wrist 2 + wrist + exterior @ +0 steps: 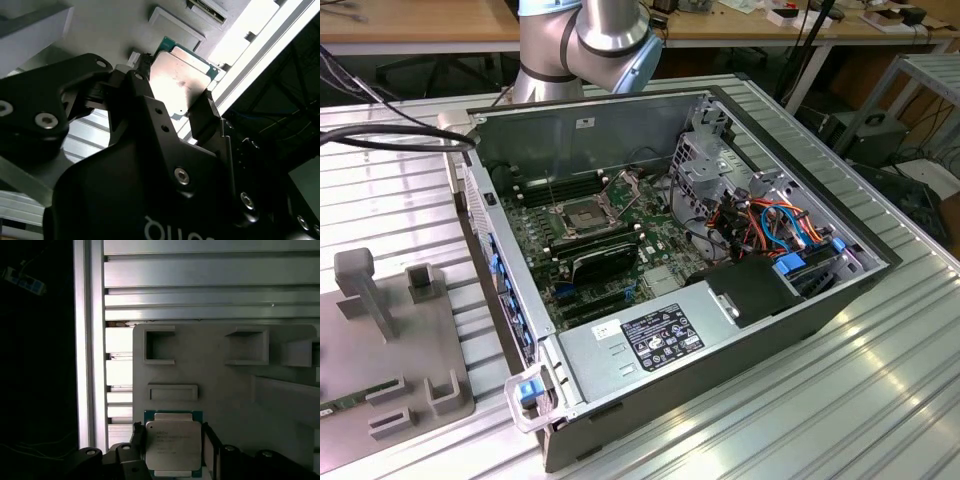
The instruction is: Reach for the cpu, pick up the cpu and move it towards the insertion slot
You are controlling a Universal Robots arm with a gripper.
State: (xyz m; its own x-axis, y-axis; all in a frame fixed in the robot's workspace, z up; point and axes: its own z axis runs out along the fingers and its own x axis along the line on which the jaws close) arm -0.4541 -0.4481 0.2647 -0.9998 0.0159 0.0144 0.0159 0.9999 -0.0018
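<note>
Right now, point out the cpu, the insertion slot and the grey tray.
the cpu (172, 445): first wrist view, middle of its metal lid.
the insertion slot (582, 215): exterior view, its dark centre.
the grey tray (220, 390): first wrist view, a bare flat part.

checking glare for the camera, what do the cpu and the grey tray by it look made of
cpu: silvery metal lid, likely, since it catches the light; green circuit-board rim. tray: matte grey plastic, probably; no shine.
</note>
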